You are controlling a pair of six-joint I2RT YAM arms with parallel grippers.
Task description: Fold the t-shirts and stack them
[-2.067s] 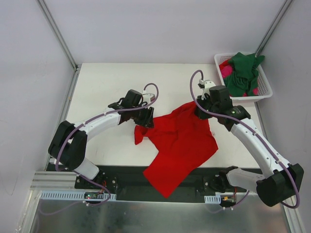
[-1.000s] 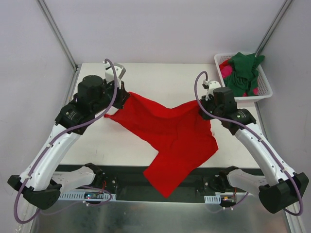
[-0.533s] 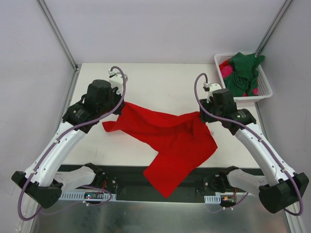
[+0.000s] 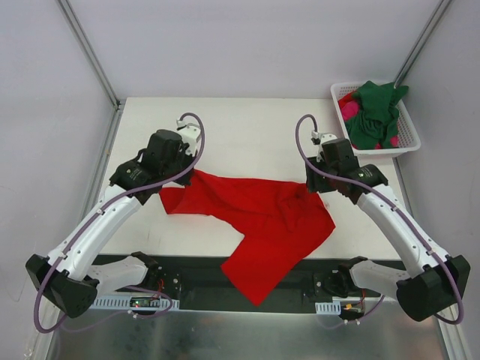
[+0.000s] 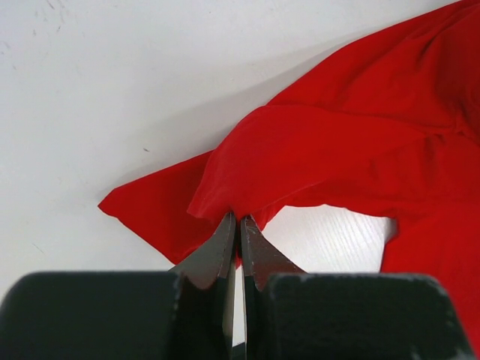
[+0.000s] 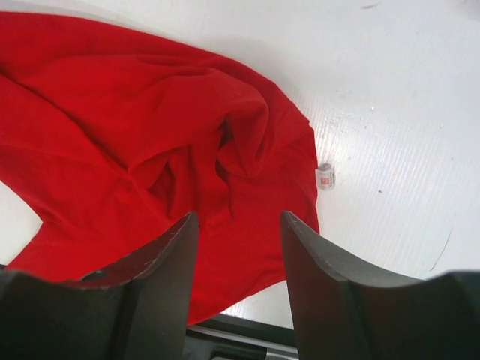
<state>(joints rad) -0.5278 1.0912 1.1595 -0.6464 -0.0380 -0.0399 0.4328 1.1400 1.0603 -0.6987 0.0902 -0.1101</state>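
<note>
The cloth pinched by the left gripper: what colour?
Bright red cloth t-shirt, plain; clearest in left wrist view.

- White table (image 4: pixel 262 124), its top faintly scuffed.
- Plain pale grey walls (image 4: pixel 247 45) on three sides.
- Slanting metal posts (image 4: pixel 88 52) rise at the back corners.
- Brushed metal sheet (image 4: pixel 247 337) lies beyond the near edge.
- Even light, soft shadows.

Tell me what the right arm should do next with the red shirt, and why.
Probably lower the right fingers onto the bunched edge of the red t-shirt below them and close. They stand open, holding nothing, while the left fingers are shut on a fold at the other end; the crumpled shirt likely needs two grips to spread flat.
</note>
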